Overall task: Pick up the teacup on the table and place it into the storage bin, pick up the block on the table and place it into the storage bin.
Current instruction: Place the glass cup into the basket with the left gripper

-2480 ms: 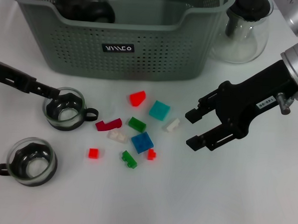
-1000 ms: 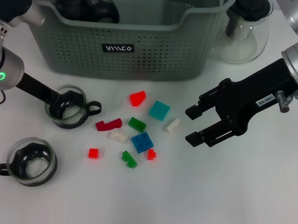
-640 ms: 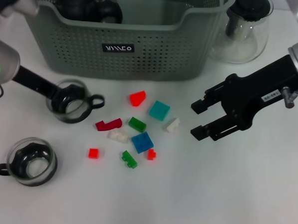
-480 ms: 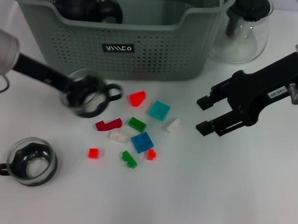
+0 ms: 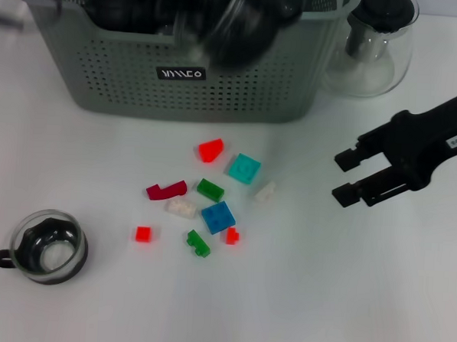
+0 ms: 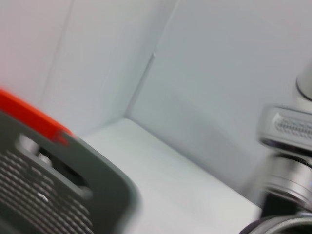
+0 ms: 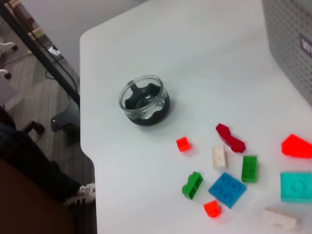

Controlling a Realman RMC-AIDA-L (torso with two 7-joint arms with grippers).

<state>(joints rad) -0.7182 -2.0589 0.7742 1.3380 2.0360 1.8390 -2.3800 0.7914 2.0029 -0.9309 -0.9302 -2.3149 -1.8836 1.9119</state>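
A smeared glass teacup (image 5: 237,27) hangs in the air over the front rim of the grey-green storage bin (image 5: 126,74). My left gripper (image 5: 210,17) is shut on it. Another teacup (image 5: 42,247) stands on the table at the front left, also visible in the right wrist view (image 7: 145,100). Several small blocks lie in the middle, among them a red wedge (image 5: 210,149), a teal block (image 5: 245,168), a blue block (image 5: 218,216) and a white block (image 5: 265,191). My right gripper (image 5: 343,177) hovers open and empty to the right of the blocks.
A clear glass teapot (image 5: 377,41) with a black lid stands right of the bin. Dark items lie inside the bin at its left end (image 5: 114,8). The table's edge (image 7: 85,131) runs beyond the standing teacup in the right wrist view.
The left arm lifted the teacup off the table and swung it up and to the right over the bin. The right gripper drew back to the right, away from the blocks.
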